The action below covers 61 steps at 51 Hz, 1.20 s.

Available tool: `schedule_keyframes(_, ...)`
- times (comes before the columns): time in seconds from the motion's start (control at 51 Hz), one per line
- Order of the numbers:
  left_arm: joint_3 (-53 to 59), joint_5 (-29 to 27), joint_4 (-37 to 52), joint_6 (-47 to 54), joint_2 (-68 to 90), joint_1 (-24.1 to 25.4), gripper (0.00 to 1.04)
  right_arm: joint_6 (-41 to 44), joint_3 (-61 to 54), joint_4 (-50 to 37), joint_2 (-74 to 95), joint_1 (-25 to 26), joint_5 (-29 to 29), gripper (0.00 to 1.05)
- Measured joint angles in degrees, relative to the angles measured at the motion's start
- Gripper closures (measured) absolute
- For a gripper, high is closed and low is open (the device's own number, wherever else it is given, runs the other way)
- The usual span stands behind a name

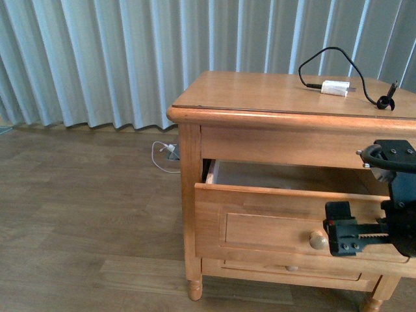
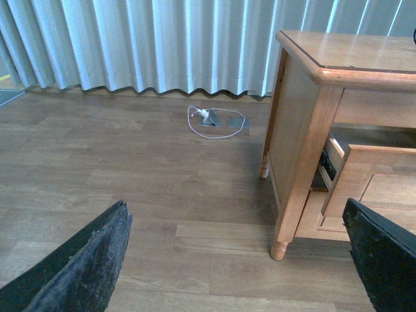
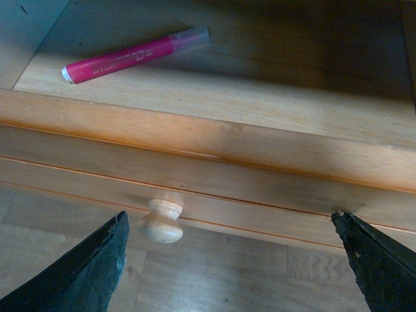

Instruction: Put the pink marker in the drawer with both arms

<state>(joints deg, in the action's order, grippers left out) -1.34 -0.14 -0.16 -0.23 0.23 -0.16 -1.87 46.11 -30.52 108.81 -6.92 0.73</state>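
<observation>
Wooden drawer (image 3: 214, 97) stood open, pink marker (image 3: 133, 54) already inside; right gripper (image 3: 234, 257), jaws apart, hung before knob (image 3: 162, 221); closing judged next.

1. Front view: soft, even daylight filters through the pale curtain (image 1: 97, 58) at 12 o'clock. A mild sheen lies on the cabinet top (image 1: 273, 91), and focus is fair throughout.
2. The open drawer (image 1: 286, 179) is shaded inside beneath the top.
3. Left wrist view: bright and sharp. The floor (image 2: 130, 175) is evenly lit, and the black fingers (image 2: 78, 273) at 7 and 5 o'clock are slightly soft.
4. Right wrist view: dimmer and warm-toned. Shadow covers the drawer's far part toward 1 o'clock. The pink marker (image 3: 130, 55) is a little blurred, with a pale glint along its body.
</observation>
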Motion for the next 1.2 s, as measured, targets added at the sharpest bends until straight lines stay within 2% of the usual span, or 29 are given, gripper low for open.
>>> schedule_keyframes(0.373, 0.00, 0.00, 0.00, 0.00, 0.00, 0.00, 0.06, -2.51, 13.07, -7.23, 12.24, -1.33, -7.17, 0.08)
schedule_keyframes(0.667, 0.00, 0.00, 0.00, 0.00, -0.02, 0.00, 0.06, -4.83, 17.62, -9.99, 16.83, -1.25, -10.10, 0.08)
schedule_keyframes(0.962, 0.00, 0.00, 0.00, 0.00, -0.02, 0.00, 0.06, -5.46, 17.09, -10.69, 16.76, -0.68, -8.68, 0.08)
schedule_keyframes(1.197, 0.00, -0.02, 0.00, 0.00, -0.02, 0.00, 0.06, -4.37, 10.93, -9.84, 9.35, 0.42, -5.70, 0.08)
